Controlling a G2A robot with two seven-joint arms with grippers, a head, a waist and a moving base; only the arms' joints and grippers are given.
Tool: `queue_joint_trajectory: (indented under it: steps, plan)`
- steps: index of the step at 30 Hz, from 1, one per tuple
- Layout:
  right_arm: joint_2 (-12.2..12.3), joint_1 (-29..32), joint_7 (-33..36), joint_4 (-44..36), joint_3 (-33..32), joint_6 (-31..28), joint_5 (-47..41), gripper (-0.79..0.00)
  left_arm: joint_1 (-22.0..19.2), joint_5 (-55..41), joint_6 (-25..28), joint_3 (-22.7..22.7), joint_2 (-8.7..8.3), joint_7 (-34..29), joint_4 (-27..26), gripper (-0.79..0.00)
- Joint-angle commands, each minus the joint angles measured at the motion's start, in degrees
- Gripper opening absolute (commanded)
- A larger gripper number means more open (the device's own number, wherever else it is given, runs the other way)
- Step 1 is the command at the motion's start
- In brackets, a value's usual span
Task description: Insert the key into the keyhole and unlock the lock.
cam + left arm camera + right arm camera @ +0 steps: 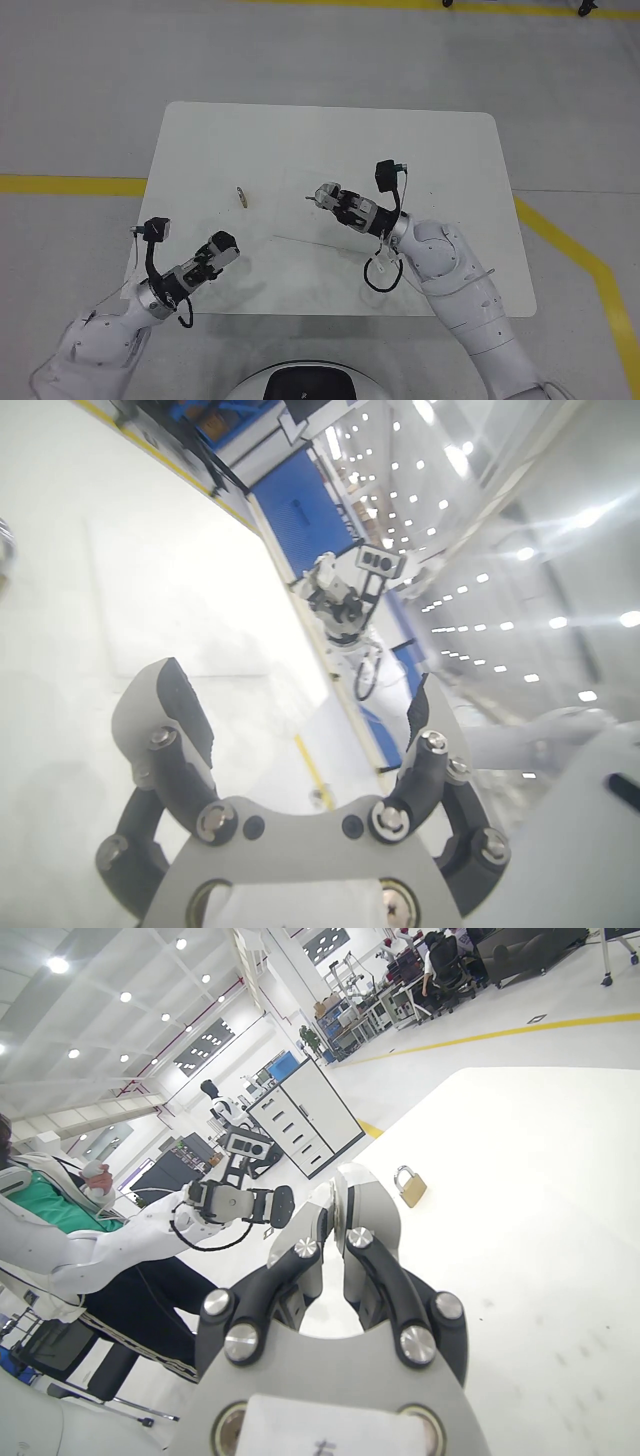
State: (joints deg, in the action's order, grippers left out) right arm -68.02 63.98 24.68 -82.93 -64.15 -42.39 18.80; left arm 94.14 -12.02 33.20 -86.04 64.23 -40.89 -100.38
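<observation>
Pinches the key in the right gripper, fingers pressed together on it, a short grey tip poking out toward 9 o'clock in the top view. Holds that gripper near the middle of the white table, the arm trailing back toward 5 o'clock. Faces the brass padlock, standing on its narrow side edge on the tabletop at 9 o'clock from the key tip, apart from it, bare white surface between the two. Shows, from the right wrist, the padlock's silver shackle seated in the brass body, by the look of it; cannot make out the keyhole. Carries the left gripper at about 7 o'clock from the padlock, over the table's 8 o'clock quarter, clear of the lock and well apart from the right gripper. Spreads its fingers wide, dark ribbed pads facing each other across an open gap. Catches, from the left wrist, the right gripper farther off, across a stretch of white tabletop.
</observation>
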Motion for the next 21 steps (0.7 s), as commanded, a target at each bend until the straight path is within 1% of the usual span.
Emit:
queue_joint_trajectory:
  steps: [1, 4, 6, 8, 10, 15, 16, 19, 20, 21]
  plan:
    - [0.0, -0.2, 2.2, -0.2, 0.5, 0.7, -2.3, -0.785, -3.6, -14.7, -4.8, 0.8, -0.2, -8.0, 3.0, 0.0]
    - [0.0, -0.6, 7.4, -0.3, 2.0, 1.6, -9.1, -0.785, -8.4, -25.1, -12.4, 3.5, -0.13, -16.4, 6.9, 0.0]
    - [-0.1, -1.2, 12.3, 0.4, 3.2, 2.8, -16.5, -0.785, -11.3, -27.5, -15.4, 4.9, -0.02, -19.0, 9.6, 0.0]
    - [0.0, -2.3, 16.4, 1.8, 3.7, 4.3, -22.2, -0.785, -13.3, -24.4, -15.2, 6.3, 0.12, -17.8, 11.3, 0.0]
    - [-0.1, -3.3, 19.6, 3.1, 4.4, 5.1, -26.1, -0.785, -14.5, -21.8, -14.8, 7.9, 0.36, -15.9, 11.9, 0.0]
    - [-0.5, -5.2, 23.8, 6.0, 6.3, 6.2, -31.0, -0.785, -16.0, -15.9, -13.4, 10.8, 0.78, -11.7, 11.5, -0.006]
    - [-0.6, -5.6, 24.3, 6.3, 6.5, 6.3, -31.5, -0.785, -16.1, -15.4, -13.3, 11.3, 0.85, -11.2, 11.3, -0.028]
    - [-0.8, -6.5, 25.1, 7.3, 7.3, 7.1, -32.3, -0.785, -16.6, -14.7, -13.2, 12.5, 1.04, -10.4, 10.8, -0.206]
    - [-0.9, -6.8, 25.3, 7.5, 7.5, 7.3, -32.4, -0.785, -16.8, -14.6, -13.3, 12.8, 1.1, -10.2, 10.7, -0.289]
    - [-0.9, -7.1, 25.4, 7.7, 7.7, 7.6, -32.5, -0.785, -17.0, -14.5, -13.4, 13.2, 1.16, -10.1, 10.7, -0.394]
